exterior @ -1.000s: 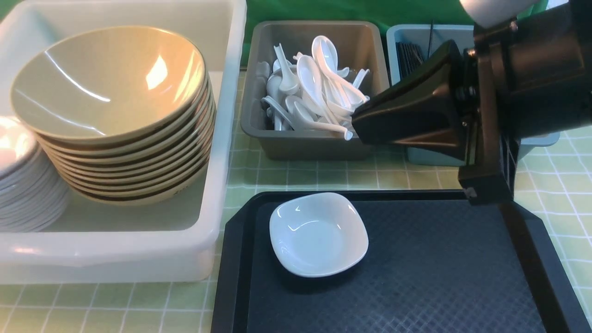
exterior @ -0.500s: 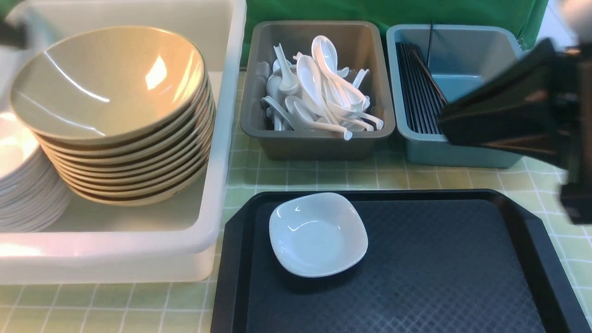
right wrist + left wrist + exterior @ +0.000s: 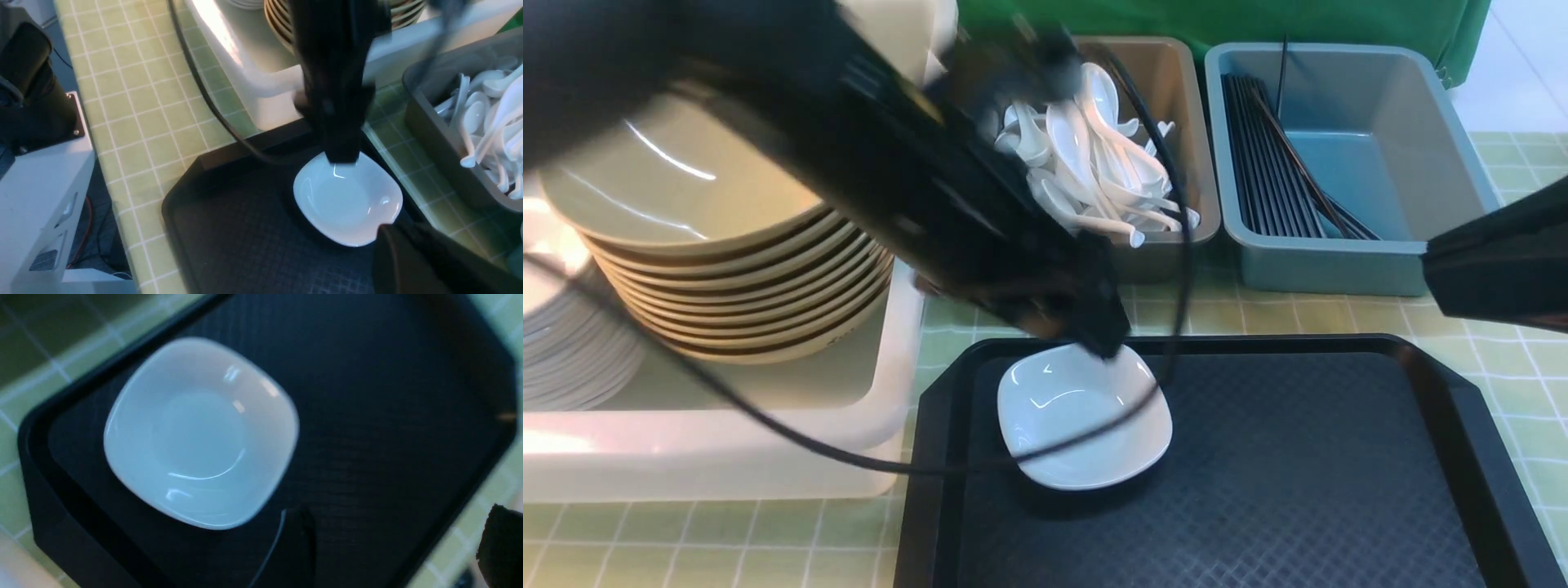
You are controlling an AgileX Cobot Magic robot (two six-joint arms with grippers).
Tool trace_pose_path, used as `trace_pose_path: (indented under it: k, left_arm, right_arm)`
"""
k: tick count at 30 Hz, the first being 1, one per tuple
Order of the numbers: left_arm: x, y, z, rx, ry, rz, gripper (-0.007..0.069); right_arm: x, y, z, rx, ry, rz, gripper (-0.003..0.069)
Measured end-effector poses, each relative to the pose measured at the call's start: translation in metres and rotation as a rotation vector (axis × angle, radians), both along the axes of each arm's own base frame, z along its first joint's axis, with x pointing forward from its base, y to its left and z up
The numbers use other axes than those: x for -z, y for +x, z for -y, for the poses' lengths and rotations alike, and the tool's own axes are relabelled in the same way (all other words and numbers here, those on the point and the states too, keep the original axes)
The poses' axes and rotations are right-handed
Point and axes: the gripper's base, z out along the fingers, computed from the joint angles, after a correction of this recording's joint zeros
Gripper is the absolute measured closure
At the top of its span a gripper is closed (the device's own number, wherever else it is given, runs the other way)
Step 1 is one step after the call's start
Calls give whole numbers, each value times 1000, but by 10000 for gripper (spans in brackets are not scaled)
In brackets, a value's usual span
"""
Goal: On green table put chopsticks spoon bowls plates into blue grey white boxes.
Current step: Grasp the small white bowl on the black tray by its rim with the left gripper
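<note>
A small square white plate (image 3: 1086, 416) lies at the far left of the black tray (image 3: 1298, 490). My left gripper (image 3: 1104, 336) is still high above the plate's far edge. In the left wrist view its two fingers stand wide apart, open, over bare tray beside the plate (image 3: 200, 433). My right gripper (image 3: 1433, 261) hangs at the right edge, shut and empty. Spoons (image 3: 1086, 163) fill the grey box (image 3: 1168, 245). Chopsticks (image 3: 1266, 163) lie in the blue box (image 3: 1339, 269). Tan bowls (image 3: 686, 204) and white plates (image 3: 564, 359) are stacked in the white box (image 3: 727, 441).
The left arm's black cable (image 3: 849, 457) loops down over the white box's front rim and across the square plate. The left arm crosses above the bowl stack and the grey box's near left corner. Green checked table (image 3: 1233, 310) shows between tray and boxes.
My left arm has swung in from the far left, over the bowls, to high above the square plate. My right arm has drawn back to the right, uncovering the blue box.
</note>
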Motion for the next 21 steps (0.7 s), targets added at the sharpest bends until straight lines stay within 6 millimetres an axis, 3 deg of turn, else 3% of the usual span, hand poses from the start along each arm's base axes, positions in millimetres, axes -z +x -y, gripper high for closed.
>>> trace_pose_path:
  k: [6,11,21]
  left_arm:
    - [48,36,15,183,197,44,106]
    - [65,54,24,354,261,102,106]
    - [105,72,26,390,376,113,106]
  right_arm:
    - [1,-3,1,-11,-17,-19,621]
    - [2,-3,1,-12,-20,-21,618]
    - [2,-3,1,-13,-21,-23,612]
